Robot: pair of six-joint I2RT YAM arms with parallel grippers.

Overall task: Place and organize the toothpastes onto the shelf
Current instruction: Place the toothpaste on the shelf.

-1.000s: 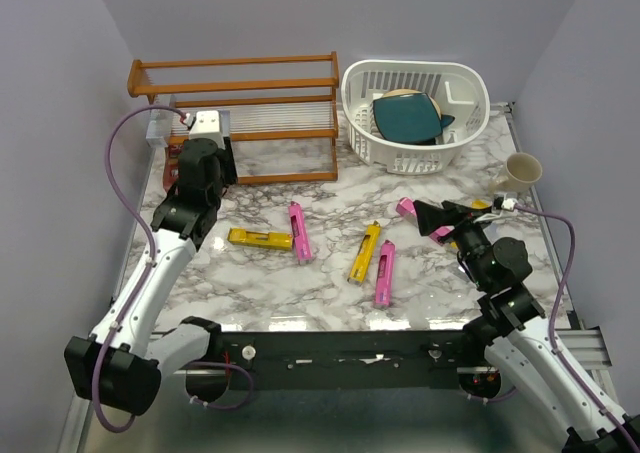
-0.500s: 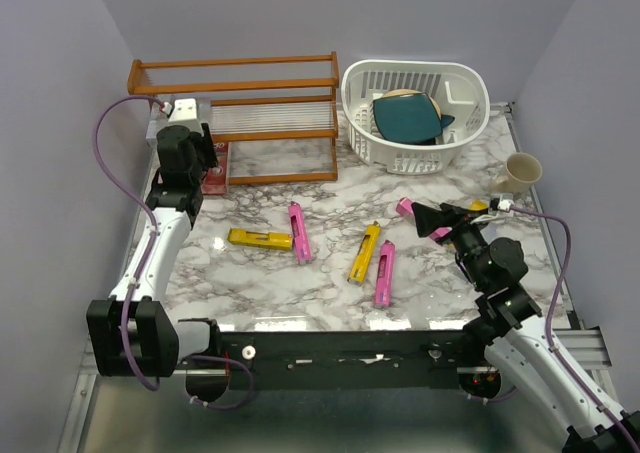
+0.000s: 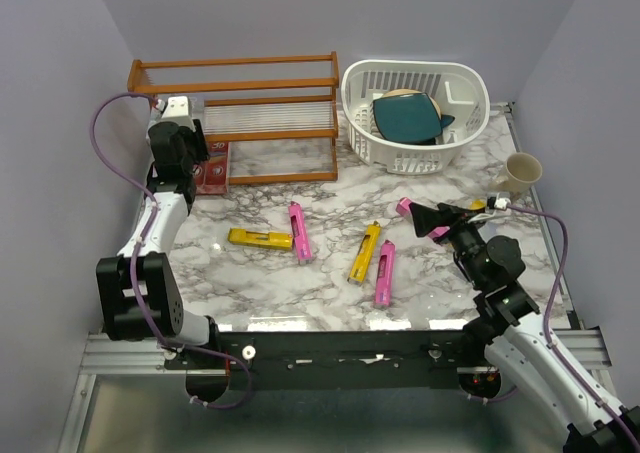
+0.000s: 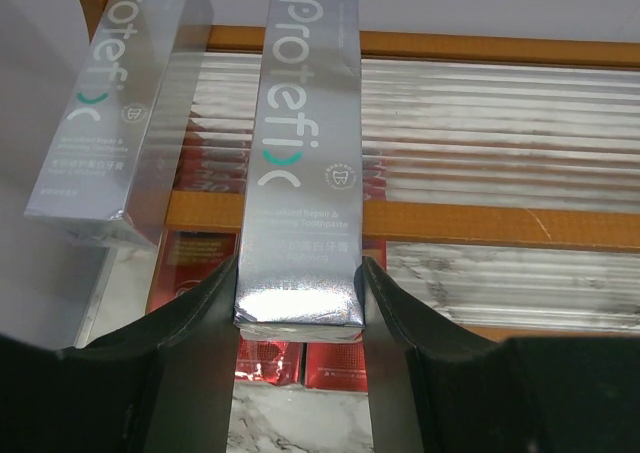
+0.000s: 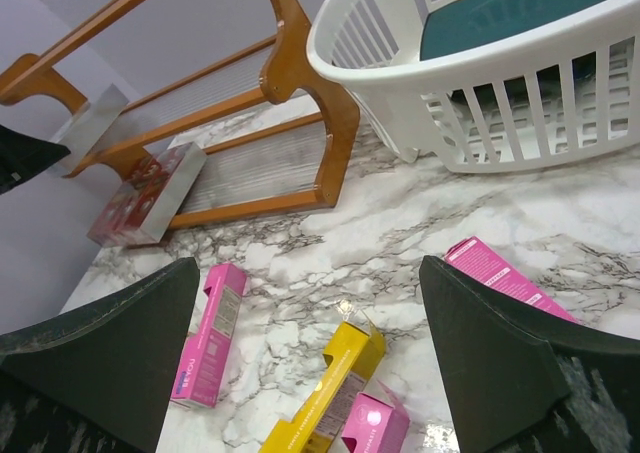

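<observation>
Pinched between the fingers of the left gripper point(image 4: 300, 273), a silver toothpaste carton point(image 4: 300, 163) reaches across the clear slats point(image 4: 500, 113) of the shelf point(image 4: 480, 41), just beside a second silver carton point(image 4: 125, 103) and above red cartons point(image 4: 335, 363), while the right gripper point(image 5: 310, 263) hangs wide open over a pink carton point(image 5: 210, 338) and a yellow carton point(image 5: 335, 388) on the marble table point(image 5: 400, 203).

Pale lilac walls point(image 3: 60, 63), white marble-patterned tabletop point(image 3: 300, 285)

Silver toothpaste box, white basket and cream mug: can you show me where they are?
silver toothpaste box point(image 4: 300, 173), left wrist view, middle of its printed face
white basket point(image 3: 412, 159), top view, its front slotted wall
cream mug point(image 3: 521, 171), top view, its rim
</observation>
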